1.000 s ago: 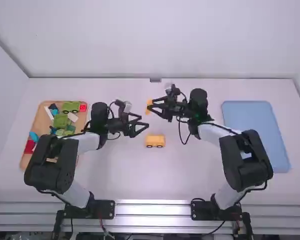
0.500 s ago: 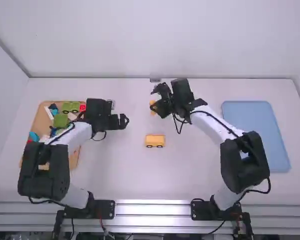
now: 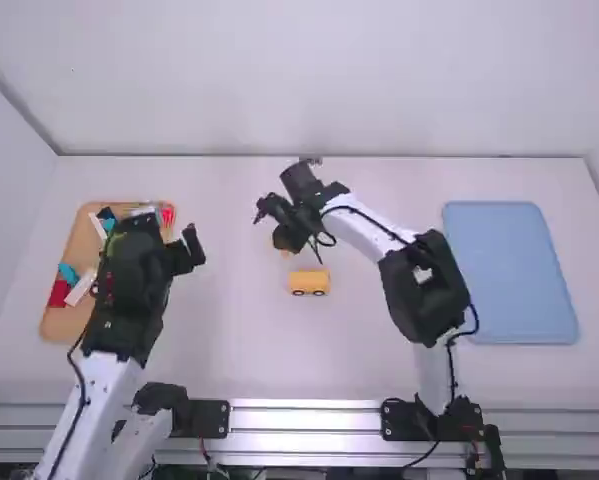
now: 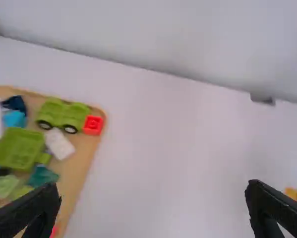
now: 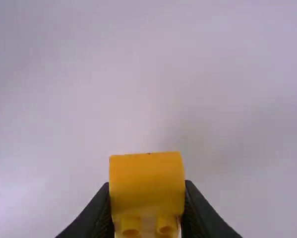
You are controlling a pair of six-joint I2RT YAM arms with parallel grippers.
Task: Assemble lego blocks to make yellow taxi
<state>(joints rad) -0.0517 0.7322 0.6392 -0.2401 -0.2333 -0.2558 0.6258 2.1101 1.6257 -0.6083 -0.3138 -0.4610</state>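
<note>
My right gripper [image 3: 282, 222] is above the table behind the yellow car body [image 3: 310, 281], which stands on its wheels mid-table. In the right wrist view my right gripper [image 5: 147, 186] is shut on a yellow block [image 5: 147, 183], its two round studs facing the bottom edge. My left gripper [image 3: 192, 250] is at the right side of the wooden tray [image 3: 52, 325]; in the left wrist view my left gripper [image 4: 153, 189] stands open with nothing between its fingers. A bit of yellow [image 4: 295, 194] shows at that view's right edge.
Loose pieces lie in the wooden tray, among them a green wheeled car [image 4: 63, 115], a red block [image 4: 93, 125] and a white block [image 4: 59, 144]. A blue tray [image 3: 565, 325] lies on the right side of the table.
My left gripper has moved left from mid-table to the wooden tray. My right gripper has moved left and a little nearer the camera, carrying the yellow block. The car body has stayed put.
</note>
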